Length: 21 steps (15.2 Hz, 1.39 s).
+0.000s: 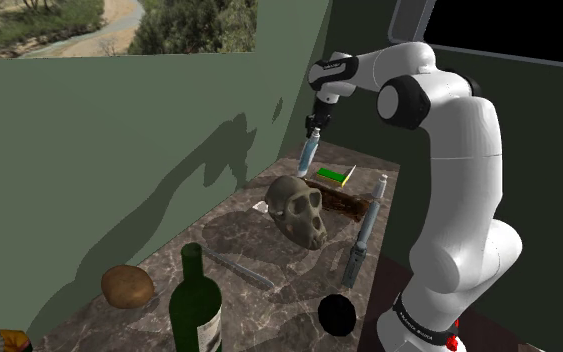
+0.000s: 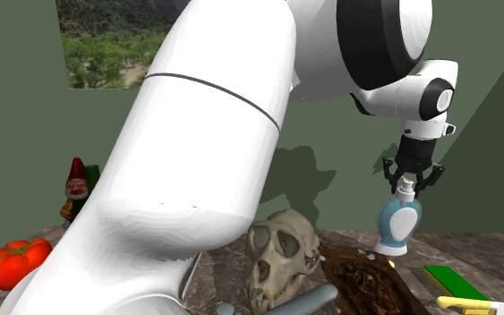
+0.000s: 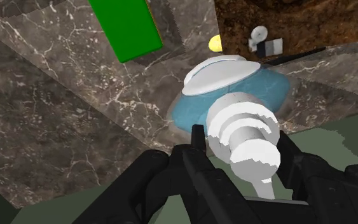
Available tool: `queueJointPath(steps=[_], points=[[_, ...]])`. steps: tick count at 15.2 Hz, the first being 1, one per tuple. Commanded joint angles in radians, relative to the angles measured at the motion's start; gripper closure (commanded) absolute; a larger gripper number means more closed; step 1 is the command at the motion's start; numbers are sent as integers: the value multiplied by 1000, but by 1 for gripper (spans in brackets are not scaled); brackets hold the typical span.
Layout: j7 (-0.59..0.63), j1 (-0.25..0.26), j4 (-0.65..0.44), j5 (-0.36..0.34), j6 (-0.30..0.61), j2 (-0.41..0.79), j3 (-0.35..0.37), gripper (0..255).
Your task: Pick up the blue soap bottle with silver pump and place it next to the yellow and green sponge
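Gripping the blue soap bottle (image 2: 397,225) by its pale pump (image 3: 244,130), my tool (image 2: 408,183) is closed on it; the bottle hangs near-upright at the tabletop's (image 1: 239,235) far end, near the yellow and green sponge (image 1: 331,175).

The soap bottle (image 1: 309,157) is near the sponge (image 1: 333,175) and skull (image 1: 299,210).

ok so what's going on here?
The arm's black gripper is clasped on the pale pump of the light blue soap bottle, which is roughly upright at the far end of the counter by the green wall. The yellow and green sponge lies close beside it. Whether the bottle rests on the counter or is just off it is unclear.
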<state>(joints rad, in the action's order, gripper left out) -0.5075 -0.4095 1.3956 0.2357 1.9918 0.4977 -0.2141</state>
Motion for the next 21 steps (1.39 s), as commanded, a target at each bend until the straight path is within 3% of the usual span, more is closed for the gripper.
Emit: queueJointPath(steps=[1,7,8,13,17,21], points=[[-1,1,10,0,2,6,1,255],[-1,1,10,0,2,6,1,255],[-1,2,14,0,5,4,1,0],[-1,1,10,0,2,6,1,0],[8,-6,-64,-11,-104,-28,-6,0],[8,-6,-64,-11,-104,-28,-6,0]])
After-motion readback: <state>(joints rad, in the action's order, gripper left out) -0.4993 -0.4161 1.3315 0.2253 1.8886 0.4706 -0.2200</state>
